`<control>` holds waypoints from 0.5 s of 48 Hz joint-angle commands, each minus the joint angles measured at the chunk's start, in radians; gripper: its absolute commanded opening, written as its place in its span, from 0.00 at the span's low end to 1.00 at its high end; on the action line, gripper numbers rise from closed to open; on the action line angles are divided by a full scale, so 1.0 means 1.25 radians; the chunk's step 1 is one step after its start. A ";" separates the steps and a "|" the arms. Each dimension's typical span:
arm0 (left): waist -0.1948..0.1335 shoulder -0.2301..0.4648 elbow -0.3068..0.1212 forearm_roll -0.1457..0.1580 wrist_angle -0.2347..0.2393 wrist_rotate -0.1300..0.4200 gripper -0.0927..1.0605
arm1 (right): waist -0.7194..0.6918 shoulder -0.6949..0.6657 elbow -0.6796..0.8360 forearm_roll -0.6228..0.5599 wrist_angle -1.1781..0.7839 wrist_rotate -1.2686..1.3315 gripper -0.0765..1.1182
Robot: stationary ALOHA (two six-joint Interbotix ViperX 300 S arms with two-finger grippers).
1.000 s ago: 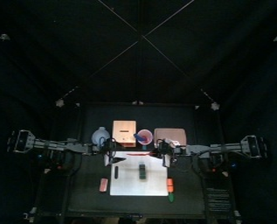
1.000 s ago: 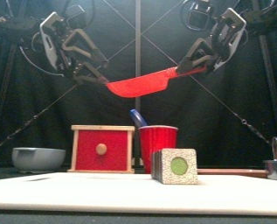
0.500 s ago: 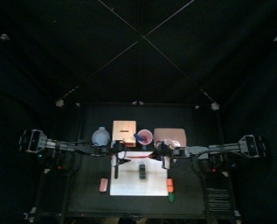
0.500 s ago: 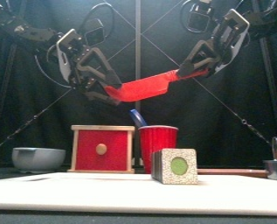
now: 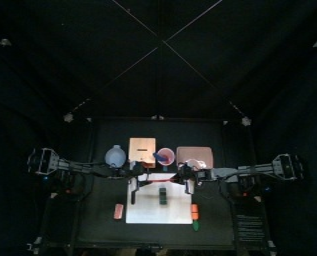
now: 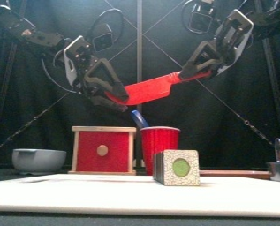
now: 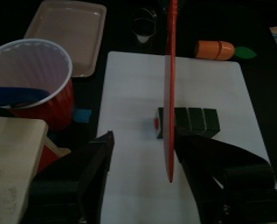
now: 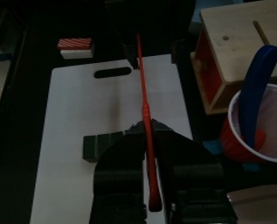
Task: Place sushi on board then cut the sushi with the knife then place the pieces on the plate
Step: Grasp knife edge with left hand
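Observation:
A red toy knife [image 6: 148,88] hangs level in the air above the table, between both arms. My right gripper [image 6: 196,69] is shut on its right end. My left gripper [image 6: 111,92] stands open, with the knife's left end [image 7: 169,166] between its jaws. Below, the dark green sushi roll [image 6: 177,167] lies whole on the white cutting board [image 6: 107,196], also seen as the sushi roll [image 7: 190,121] under the knife. The pink plate [image 5: 192,155] lies behind the board at the right.
A red cup [image 6: 161,146] with a blue knife [image 6: 139,118] stands behind the board, a wooden box [image 6: 104,150] with a red drawer front to its left, and a blue-grey bowl [image 6: 38,159] further left. Small toy foods [image 5: 194,210] lie beside the board.
My left gripper has come down and to the right, and its open jaws now reach around the knife's left end. The right gripper has kept hold of the knife, which has tilted slightly.

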 commanded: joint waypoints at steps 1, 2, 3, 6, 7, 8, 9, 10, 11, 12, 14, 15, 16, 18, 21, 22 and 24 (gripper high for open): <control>-0.001 -0.004 -0.020 0.004 -0.002 0.001 0.74 | 0.002 -0.010 -0.006 0.001 -0.006 0.000 0.29; -0.001 -0.004 -0.020 0.002 -0.002 0.001 0.73 | 0.002 -0.010 -0.006 0.001 -0.006 0.000 0.29; 0.000 -0.004 -0.020 0.004 -0.002 0.000 0.71 | 0.002 -0.009 -0.006 0.001 -0.006 0.000 0.29; -0.001 -0.004 -0.020 0.002 -0.004 0.001 0.65 | 0.002 -0.010 -0.006 0.001 -0.007 0.000 0.29; -0.001 -0.004 -0.020 0.002 -0.002 0.001 0.63 | 0.002 -0.010 -0.005 0.000 -0.006 0.000 0.29; -0.001 -0.004 -0.020 0.004 -0.002 0.001 0.61 | 0.002 -0.009 -0.004 0.000 -0.006 0.000 0.29; -0.001 -0.004 -0.020 0.002 -0.002 0.001 0.60 | 0.002 -0.009 -0.002 0.000 -0.006 0.000 0.29; -0.001 -0.004 -0.020 0.004 -0.002 0.001 0.58 | 0.002 -0.009 -0.001 0.001 -0.006 0.000 0.29; -0.002 -0.004 -0.020 0.002 -0.002 0.001 0.56 | 0.002 -0.010 0.000 0.001 -0.006 0.000 0.29; -0.004 -0.004 -0.020 0.002 -0.002 0.001 0.55 | 0.002 -0.010 0.000 0.001 -0.006 0.001 0.29; -0.006 -0.004 -0.021 0.002 -0.002 0.001 0.52 | 0.002 -0.009 0.002 0.007 -0.006 0.001 0.29; -0.007 -0.004 -0.021 0.004 -0.002 0.001 0.50 | 0.002 -0.009 0.004 0.010 -0.006 0.001 0.29; -0.009 -0.004 -0.020 0.002 -0.002 0.001 0.49 | 0.002 -0.009 0.005 0.015 -0.006 0.001 0.29; -0.013 -0.004 -0.020 0.004 -0.002 0.000 0.46 | 0.002 -0.007 0.007 0.025 -0.005 0.001 0.29; -0.021 -0.004 -0.020 0.004 -0.002 0.001 0.42 | 0.002 -0.006 0.011 0.040 -0.002 0.000 0.29; -0.023 -0.002 -0.020 0.002 -0.002 0.001 0.41 | 0.004 -0.005 0.012 0.044 -0.002 0.000 0.29; -0.027 -0.001 -0.020 0.002 -0.002 0.000 0.39 | 0.006 -0.002 0.015 0.050 -0.002 0.000 0.29</control>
